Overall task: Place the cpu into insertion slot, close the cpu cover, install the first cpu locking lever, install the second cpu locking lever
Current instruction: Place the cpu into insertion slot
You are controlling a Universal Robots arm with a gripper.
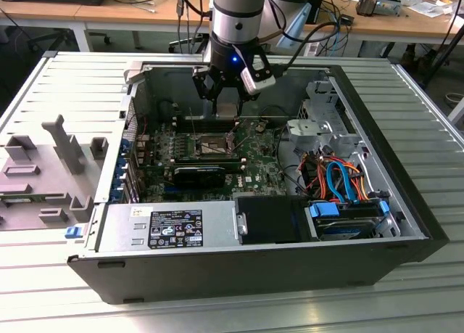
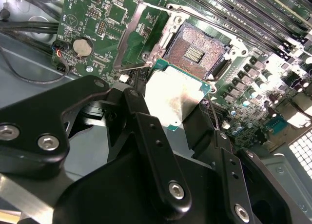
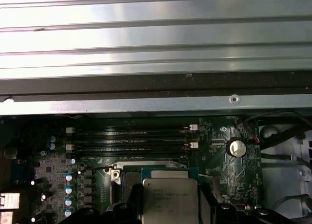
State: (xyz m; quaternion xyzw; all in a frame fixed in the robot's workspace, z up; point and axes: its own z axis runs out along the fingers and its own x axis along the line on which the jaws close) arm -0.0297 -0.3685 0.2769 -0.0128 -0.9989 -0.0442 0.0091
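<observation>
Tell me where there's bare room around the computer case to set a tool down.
The table is bare on the exterior view's right of the case and along its front. Crowded: grey fixtures on that view's left, cables inside.

- The cpu: flat square chip with a dull silver metal top and a green substrate edge. It is clamped by two opposite edges between the fingers of the gripper, metal top facing the wrist. It is not seated: in the second wrist view one edge overlaps the near rim of the socket.
- The insertion slot: square dark recess with a brownish contact field and a silver metal rim. It is uncovered and unoccupied.
- The cpu cover: thin grey metal plate, swung up off the socket and standing tilted along one side.
</observation>
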